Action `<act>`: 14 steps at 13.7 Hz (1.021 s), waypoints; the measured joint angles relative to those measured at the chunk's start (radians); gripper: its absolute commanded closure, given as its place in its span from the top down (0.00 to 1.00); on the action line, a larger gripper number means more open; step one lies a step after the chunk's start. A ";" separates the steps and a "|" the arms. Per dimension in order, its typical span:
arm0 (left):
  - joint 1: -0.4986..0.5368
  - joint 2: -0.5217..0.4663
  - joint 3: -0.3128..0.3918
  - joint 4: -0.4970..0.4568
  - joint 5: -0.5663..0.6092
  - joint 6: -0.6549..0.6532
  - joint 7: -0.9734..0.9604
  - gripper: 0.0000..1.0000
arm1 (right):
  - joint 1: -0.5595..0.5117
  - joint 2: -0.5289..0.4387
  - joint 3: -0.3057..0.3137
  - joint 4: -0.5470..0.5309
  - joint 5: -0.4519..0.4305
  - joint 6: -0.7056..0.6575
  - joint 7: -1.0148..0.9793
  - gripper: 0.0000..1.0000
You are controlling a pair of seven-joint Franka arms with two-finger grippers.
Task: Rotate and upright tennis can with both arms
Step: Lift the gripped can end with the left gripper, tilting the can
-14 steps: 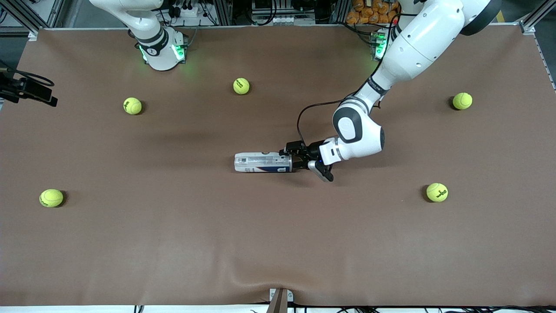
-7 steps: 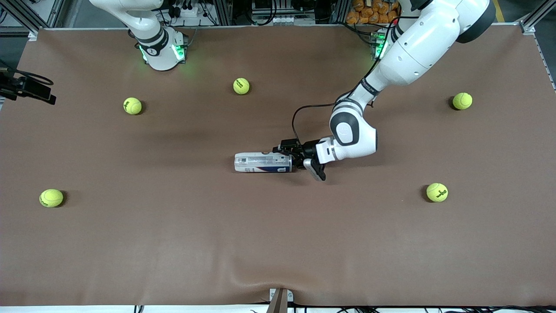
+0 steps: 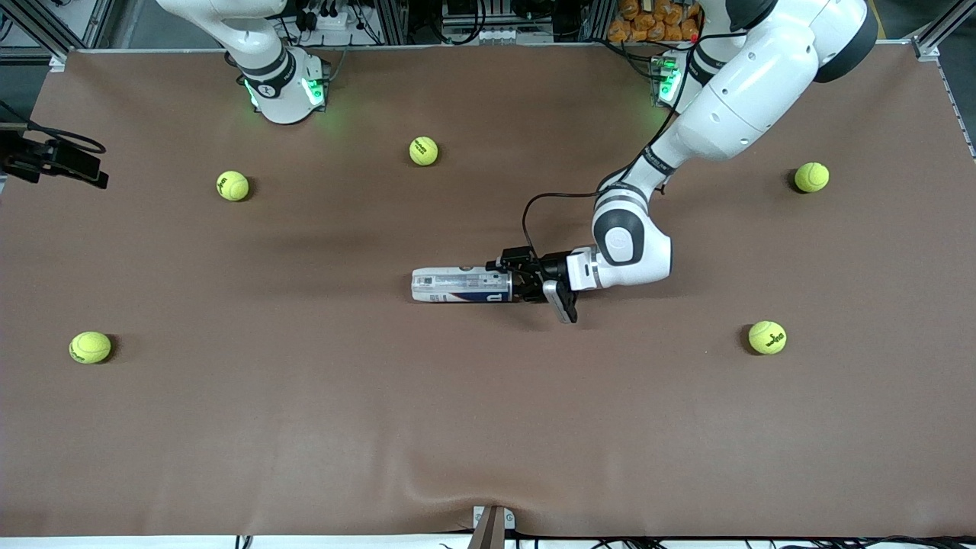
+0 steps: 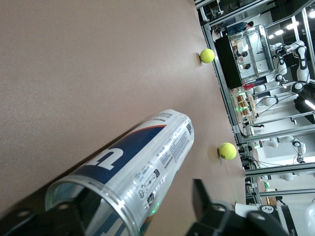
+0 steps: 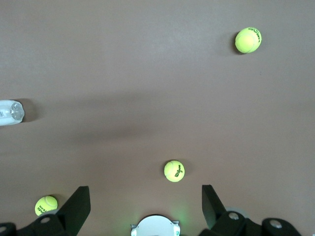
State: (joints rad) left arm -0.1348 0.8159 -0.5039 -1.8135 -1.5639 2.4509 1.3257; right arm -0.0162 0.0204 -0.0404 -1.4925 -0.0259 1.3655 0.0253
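Observation:
The tennis can (image 3: 461,284) lies on its side in the middle of the brown table, white and dark-blue label up. In the left wrist view the tennis can (image 4: 142,152) points away, its silver rim between the fingers. My left gripper (image 3: 512,284) is low at the can's end toward the left arm's end of the table. It is open (image 4: 140,196), one finger close by the rim, the other with a gap to the can. My right gripper (image 5: 146,191) is open and empty, high over the right arm's end of the table, and waits.
Several yellow-green tennis balls lie scattered on the table: one (image 3: 423,150) near the bases, two (image 3: 232,185) toward the right arm's end and two (image 3: 811,177) toward the left arm's end. The right arm's base (image 3: 286,91) glows green.
The left arm's wrist and elbow shifted toward the can and back again, and the wrist turned a little. The gripper stayed at the can's end. The can has not moved.

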 measured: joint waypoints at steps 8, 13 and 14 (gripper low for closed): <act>0.007 0.005 0.000 0.001 0.000 -0.026 0.019 0.00 | 0.000 0.001 0.000 0.000 0.000 0.012 0.000 1.00; 0.009 0.005 -0.001 0.004 -0.003 -0.030 0.020 0.00 | 0.000 0.001 -0.001 0.000 0.000 0.012 0.000 1.00; 0.009 0.006 -0.003 0.004 -0.007 -0.031 0.019 0.00 | 0.000 0.001 -0.001 0.000 0.000 0.012 0.000 1.00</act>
State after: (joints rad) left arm -0.1253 0.8214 -0.5071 -1.8092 -1.5706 2.4203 1.3452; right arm -0.0163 0.0210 -0.0411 -1.4925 -0.0259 1.3778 0.0252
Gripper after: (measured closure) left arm 0.943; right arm 0.000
